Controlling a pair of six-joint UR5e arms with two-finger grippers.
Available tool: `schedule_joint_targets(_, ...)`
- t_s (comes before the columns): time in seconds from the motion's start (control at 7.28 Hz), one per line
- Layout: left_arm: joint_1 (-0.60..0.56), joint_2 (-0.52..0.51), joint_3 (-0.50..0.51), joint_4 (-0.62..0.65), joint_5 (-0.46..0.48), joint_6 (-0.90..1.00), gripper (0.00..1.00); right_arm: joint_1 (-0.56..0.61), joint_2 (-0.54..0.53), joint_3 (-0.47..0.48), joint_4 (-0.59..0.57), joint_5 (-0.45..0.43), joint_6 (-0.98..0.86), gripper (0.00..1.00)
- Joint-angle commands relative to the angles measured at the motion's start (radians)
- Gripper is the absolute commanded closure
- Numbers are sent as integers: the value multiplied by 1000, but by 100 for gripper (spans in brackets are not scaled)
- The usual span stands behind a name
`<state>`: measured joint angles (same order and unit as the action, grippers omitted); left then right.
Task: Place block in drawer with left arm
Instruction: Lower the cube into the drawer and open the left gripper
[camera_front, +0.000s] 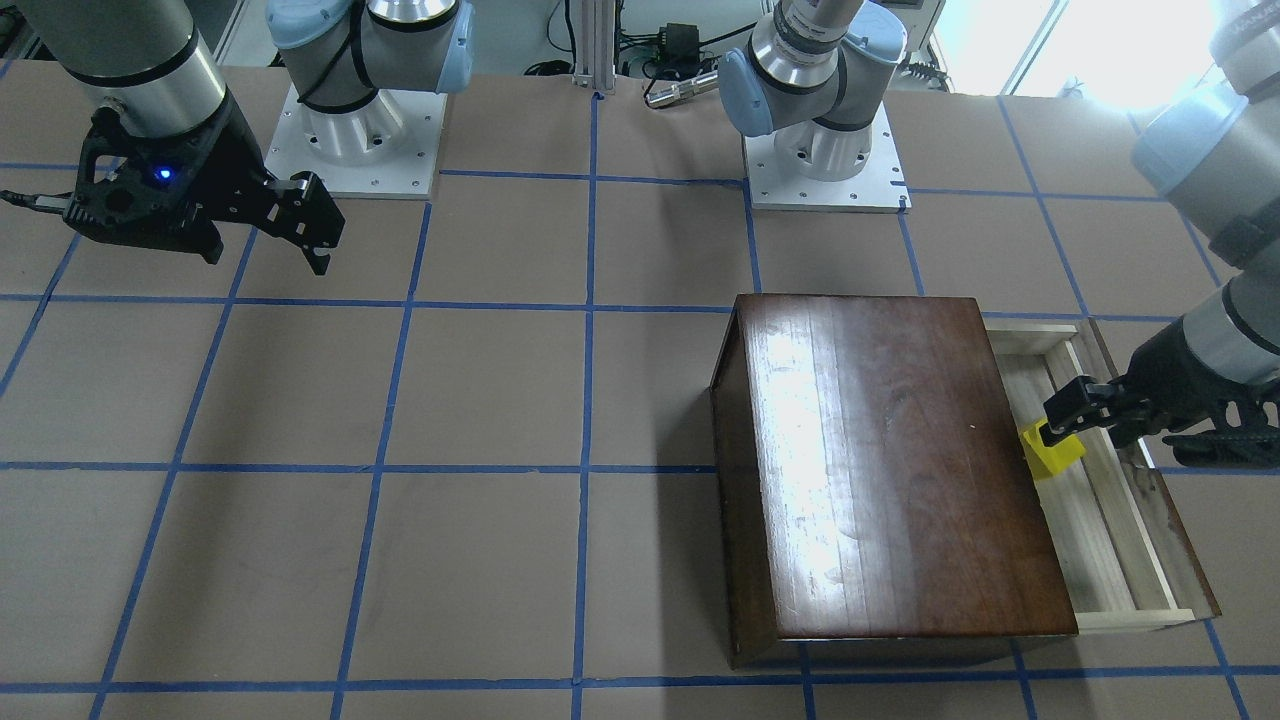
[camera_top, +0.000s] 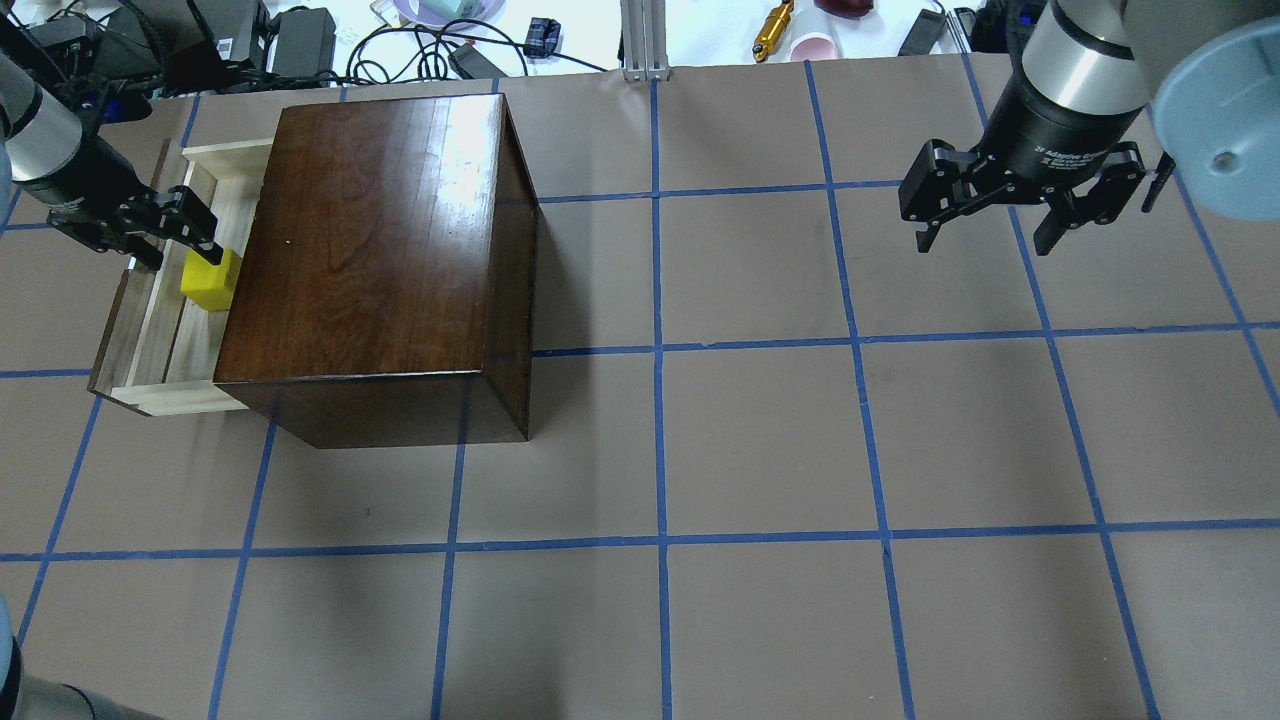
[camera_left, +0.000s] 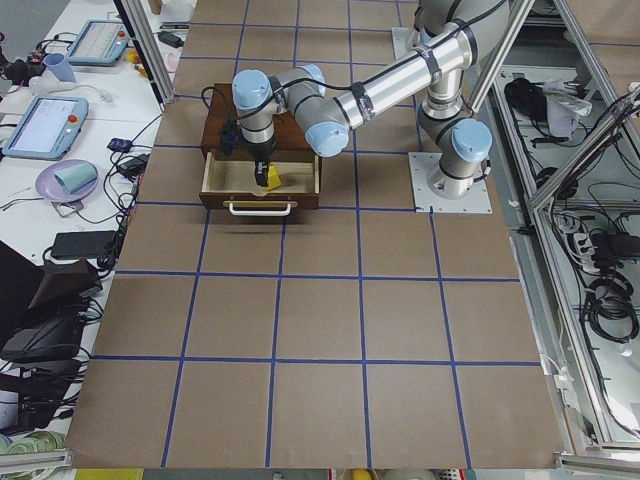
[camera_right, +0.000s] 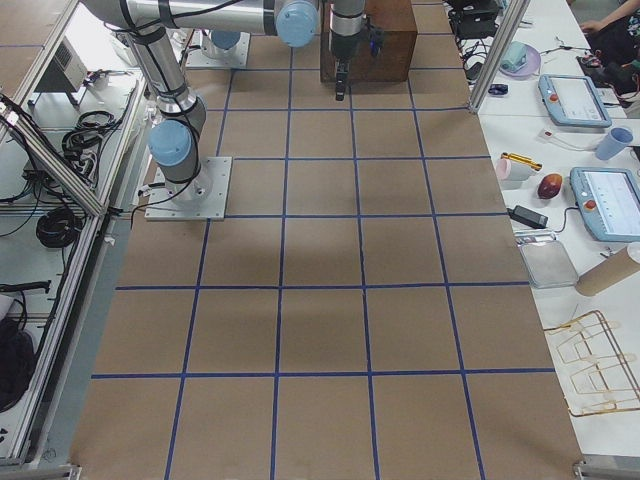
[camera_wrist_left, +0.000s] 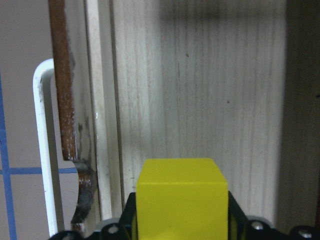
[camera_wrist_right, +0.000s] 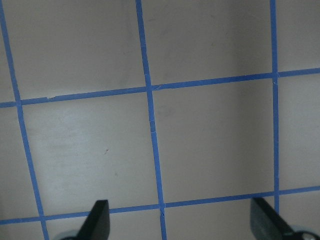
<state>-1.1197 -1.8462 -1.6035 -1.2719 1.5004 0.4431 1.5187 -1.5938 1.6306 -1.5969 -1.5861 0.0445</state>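
left pincer (camera_front: 1050, 430) is letting go of the block (camera_top: 210, 280), jaws opening, one finger on each side; wrist view shows the yellow face seated square between the fingers (camera_wrist_left: 237, 215)

block is inside the outline of the open drawer (camera_top: 160, 398), pulled out toward the left edge of the bench (camera_top: 760, 430). it sits close to the front of the dark box (camera_top: 380, 230), on the inboard side of the tray. can't tell whether it's touching the drawer floor (camera_wrist_left: 200, 100) or just above it

right pincer (camera_top: 985, 245) is spread wide with nothing in it, over the right half of the bench, well clear

my read: transport is done, the step now is release

for a clean drop:
- no lateral move; box front is just beside the block and would catch it
- keep the fingers off the drawer's front panel (camera_wrist_left: 59, 75) and the white handle (camera_wrist_left: 42, 150), a nudge there could push the drawer back in
- open only enough to free it, there's not much room on either side
- lift the left arm (camera_left: 380, 80) out vertically until the fingertips clear the tray walls, then swing away
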Motion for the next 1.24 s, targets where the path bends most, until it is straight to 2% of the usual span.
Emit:
schedule_joint_targets(0.0,3,13,11,-1,-12,2,0,0,0,0,0,0,0,0)
schedule_joint_targets(0.41,6,94,36,-71,0,8,0,0,0,0,0,0,0,0)
schedule_joint_targets(0.69,-9,188,117,-290,1,5,0,0,0,1,0,0,0,0)
schedule_joint_targets(0.82,-9,235,134,-360,1,3,0,0,0,0,0,0,0,0)
schedule_joint_targets(1.1,-9,326,116,-411,0,3,0,0,0,0,0,0,0,0)
